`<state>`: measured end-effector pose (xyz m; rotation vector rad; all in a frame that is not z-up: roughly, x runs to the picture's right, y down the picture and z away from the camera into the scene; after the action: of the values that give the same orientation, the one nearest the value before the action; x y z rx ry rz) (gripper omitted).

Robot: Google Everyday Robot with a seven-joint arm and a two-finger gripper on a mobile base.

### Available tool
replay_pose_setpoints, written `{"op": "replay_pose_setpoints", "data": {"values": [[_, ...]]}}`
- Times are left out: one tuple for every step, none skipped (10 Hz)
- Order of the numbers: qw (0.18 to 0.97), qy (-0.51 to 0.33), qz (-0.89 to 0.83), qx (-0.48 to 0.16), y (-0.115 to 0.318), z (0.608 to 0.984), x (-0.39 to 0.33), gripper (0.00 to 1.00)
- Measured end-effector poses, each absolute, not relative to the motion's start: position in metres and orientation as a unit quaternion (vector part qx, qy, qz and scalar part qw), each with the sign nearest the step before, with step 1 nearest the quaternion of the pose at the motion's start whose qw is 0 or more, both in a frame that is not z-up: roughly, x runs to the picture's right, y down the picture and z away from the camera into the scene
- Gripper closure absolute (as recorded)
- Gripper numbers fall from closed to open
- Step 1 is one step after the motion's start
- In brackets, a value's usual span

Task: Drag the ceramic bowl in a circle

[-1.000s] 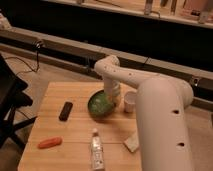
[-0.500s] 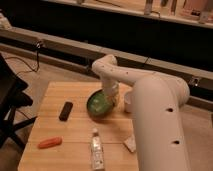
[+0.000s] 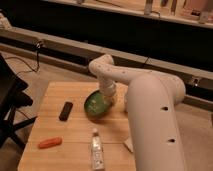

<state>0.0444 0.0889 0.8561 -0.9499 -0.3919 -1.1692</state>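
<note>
Camera view: ceramic bowl [image 3: 95, 106] tilted at the jaws.

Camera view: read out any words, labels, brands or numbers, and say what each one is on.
No text can be read.
bottle: any label is too blurred to read.
ceramic bowl, black block, robot arm: no markings show.
The pincer is at the bowl's right rim.
</note>
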Motion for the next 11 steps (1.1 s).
{"op": "replay_pose_setpoints", "data": {"values": [[0.708,-0.184,-0.536,-0.421,0.087,0.858,0.032,1.0],[0.703,-0.192,-0.545,-0.414,0.087,0.86,0.019,1.0],[0.698,-0.198,-0.555,-0.407,0.087,0.861,0.01,1.0],[0.692,-0.207,-0.564,-0.4,0.089,0.862,-0.001,1.0],[0.686,-0.218,-0.573,-0.392,0.093,0.86,-0.015,1.0],[0.679,-0.228,-0.58,-0.388,0.1,0.856,-0.025,1.0],[0.674,-0.238,-0.583,-0.385,0.111,0.849,-0.031,1.0],[0.673,-0.245,-0.581,-0.387,0.125,0.839,-0.031,1.0],[0.673,-0.25,-0.577,-0.389,0.135,0.831,-0.03,1.0],[0.674,-0.254,-0.571,-0.394,0.144,0.826,-0.027,1.0],[0.677,-0.255,-0.561,-0.402,0.15,0.823,-0.02,1.0]]}}
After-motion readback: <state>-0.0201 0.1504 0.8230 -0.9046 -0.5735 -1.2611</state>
